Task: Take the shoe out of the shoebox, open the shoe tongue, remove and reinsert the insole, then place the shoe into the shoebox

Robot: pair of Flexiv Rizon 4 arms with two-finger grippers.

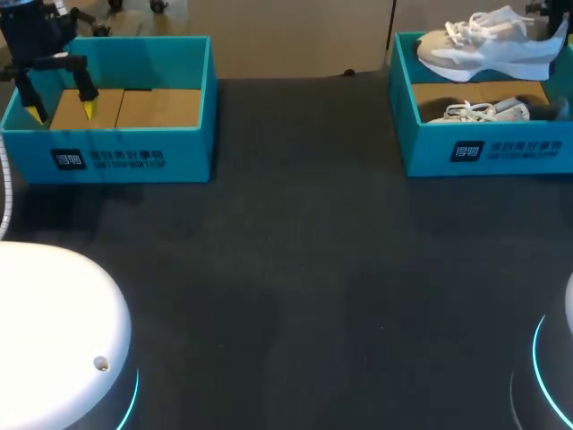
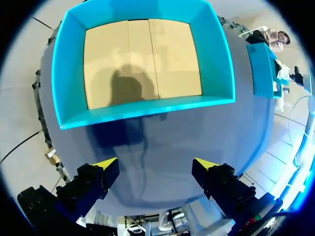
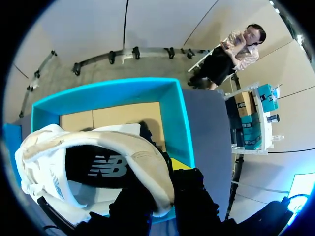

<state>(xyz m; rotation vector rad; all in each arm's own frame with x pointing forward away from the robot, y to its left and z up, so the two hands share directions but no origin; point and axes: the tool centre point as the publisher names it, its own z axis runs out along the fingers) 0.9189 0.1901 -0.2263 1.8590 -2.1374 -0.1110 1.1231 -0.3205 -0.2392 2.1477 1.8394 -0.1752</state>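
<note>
1. White base dome (image 1: 54,331) sits closest to my head camera at the near left corner; a second rounded base (image 1: 560,376) with a pale blue ring shows at the near right corner.
2. Between them the dark grey table (image 1: 295,269) runs to the far edge; its cloth-like surface is matt.
3. At the far left stands the left shoebox (image 1: 134,152), teal-walled, its tan cardboard floor in plain sight; at the far right stands the right shoebox (image 1: 488,152), same teal, with a second shoe (image 1: 479,111) lying on its floor near the front wall.
4. My left arm comes in at the far left corner; the left gripper (image 1: 61,106) hangs fingers-down over the left end of the left shoebox; in the left wrist view its yellow tips are spread wide with nothing between them, and the box wall (image 2: 142,108) lies ahead of them, the gripper's shadow falling across the cardboard.
5. My right arm is mostly cut off at the far right corner of the head view; the shoe (image 1: 492,45), white and beige, hangs above the back of the right shoebox, sole down and clear of the second shoe.
6. From the right wrist view the right gripper (image 3: 165,189) is clamped on the heel collar of the shoe (image 3: 98,167); one yellow tip shows outside the collar; the box wall (image 3: 177,118) lies below.
</note>
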